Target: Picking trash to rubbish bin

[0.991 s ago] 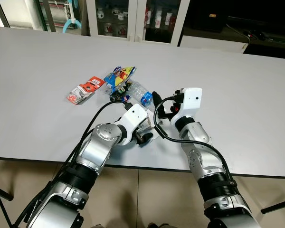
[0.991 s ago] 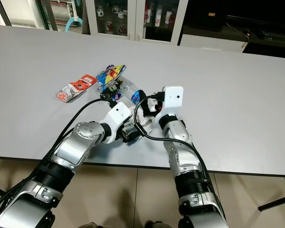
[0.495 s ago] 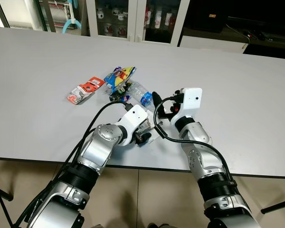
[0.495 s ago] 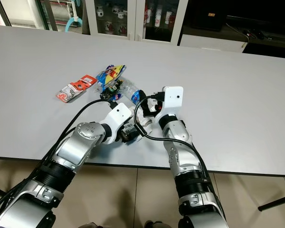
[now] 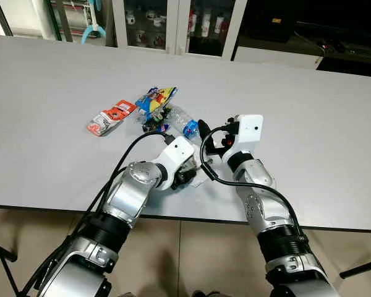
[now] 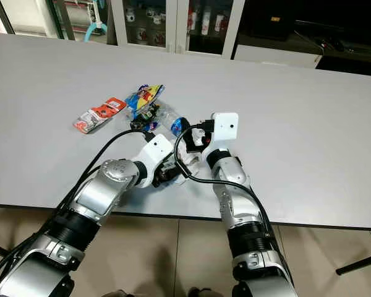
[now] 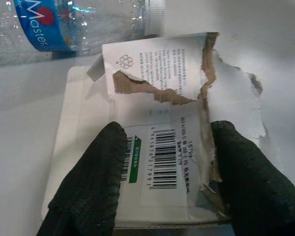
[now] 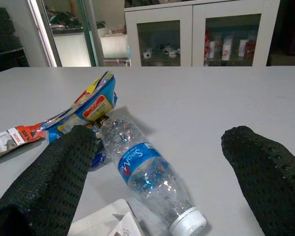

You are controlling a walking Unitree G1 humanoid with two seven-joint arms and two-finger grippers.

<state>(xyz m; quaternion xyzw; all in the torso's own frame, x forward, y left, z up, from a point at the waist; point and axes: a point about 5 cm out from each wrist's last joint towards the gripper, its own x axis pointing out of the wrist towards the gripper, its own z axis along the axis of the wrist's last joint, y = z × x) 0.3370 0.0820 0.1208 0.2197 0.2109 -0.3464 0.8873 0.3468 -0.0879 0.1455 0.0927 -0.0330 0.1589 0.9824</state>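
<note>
One bottle (image 8: 150, 179), two wrappers (image 5: 111, 117) (one carton (image 7: 157, 162))

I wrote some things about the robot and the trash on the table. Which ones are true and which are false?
1. The left end effector has its fingers on either side of a torn white box. True.
2. The plastic bottle stands upright. False: it lies on its side on the table.
3. The bottle has a blue label and a white cap. True.
4. The right end effector is clamped on the bottle. False: its fingers are spread wide, with the bottle lying on the table below them.
5. The red wrapper lies on top of the bottle. False: it lies apart, to the robot's left of the colourful snack bag.
</note>
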